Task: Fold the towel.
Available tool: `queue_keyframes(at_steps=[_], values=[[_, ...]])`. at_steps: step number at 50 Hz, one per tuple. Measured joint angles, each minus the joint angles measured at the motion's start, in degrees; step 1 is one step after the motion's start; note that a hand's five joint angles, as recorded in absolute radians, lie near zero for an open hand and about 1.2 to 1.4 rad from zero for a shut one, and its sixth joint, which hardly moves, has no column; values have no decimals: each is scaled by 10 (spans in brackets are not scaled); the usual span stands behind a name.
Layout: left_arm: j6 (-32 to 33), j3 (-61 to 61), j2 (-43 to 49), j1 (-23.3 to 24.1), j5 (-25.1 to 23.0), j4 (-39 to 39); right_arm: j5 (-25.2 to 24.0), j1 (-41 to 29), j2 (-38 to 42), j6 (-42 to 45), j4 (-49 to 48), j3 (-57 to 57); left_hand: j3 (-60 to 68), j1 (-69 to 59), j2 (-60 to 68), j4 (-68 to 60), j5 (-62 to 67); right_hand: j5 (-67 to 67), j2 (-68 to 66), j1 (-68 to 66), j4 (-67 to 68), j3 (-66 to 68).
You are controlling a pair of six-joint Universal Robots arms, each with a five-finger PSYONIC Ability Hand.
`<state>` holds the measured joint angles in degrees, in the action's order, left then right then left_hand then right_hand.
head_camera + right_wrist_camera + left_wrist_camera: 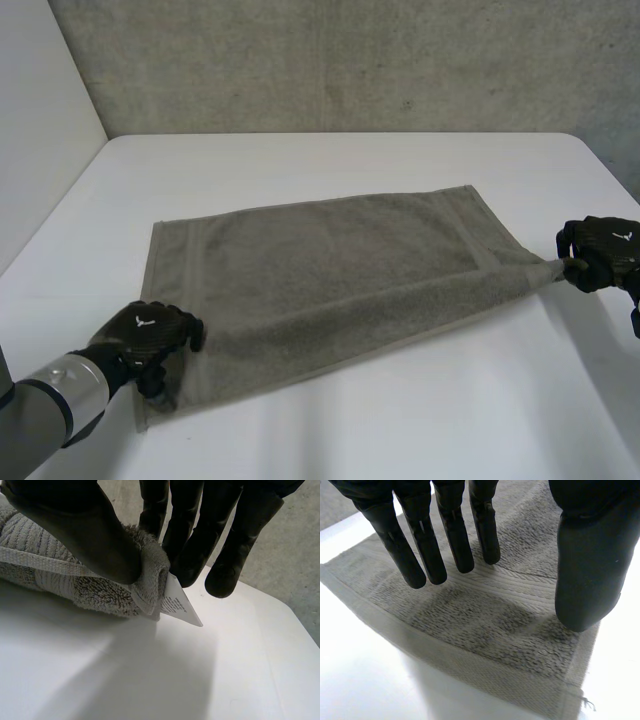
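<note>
head: high from behind, looking down across white table | left wrist: close along black left hand, grey terry towel corner | right wrist: close, black right hand, opposite corner | shared: towel

One grey-brown towel lies on one white table. Two black robot hands meet it, one at each end: the left hand at one corner and the right hand at a corner of the opposite end, with one grey arm leading to the left hand. One small white label with printed text sticks out of the towel corner beside the right hand.
</note>
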<state>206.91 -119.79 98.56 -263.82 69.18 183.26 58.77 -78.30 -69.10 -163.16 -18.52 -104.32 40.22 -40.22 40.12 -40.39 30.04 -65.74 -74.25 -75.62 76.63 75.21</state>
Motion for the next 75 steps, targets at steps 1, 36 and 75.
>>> queue_keyframes(at_steps=[1,36,75], values=[[0,0,2,1,0,-1,0,0,0,1,0,0,4,-4,5,-4,5,0,0,0,0,0],[67,-21,30,8,3,28,-6,-3,1,21,-2,-9,-115,110,-111,111,-115,0,0,-1,0,2],[62,-7,40,10,6,96,-18,-7,1,33,-1,-17,225,-223,224,-223,219,0,0,-1,0,7]])
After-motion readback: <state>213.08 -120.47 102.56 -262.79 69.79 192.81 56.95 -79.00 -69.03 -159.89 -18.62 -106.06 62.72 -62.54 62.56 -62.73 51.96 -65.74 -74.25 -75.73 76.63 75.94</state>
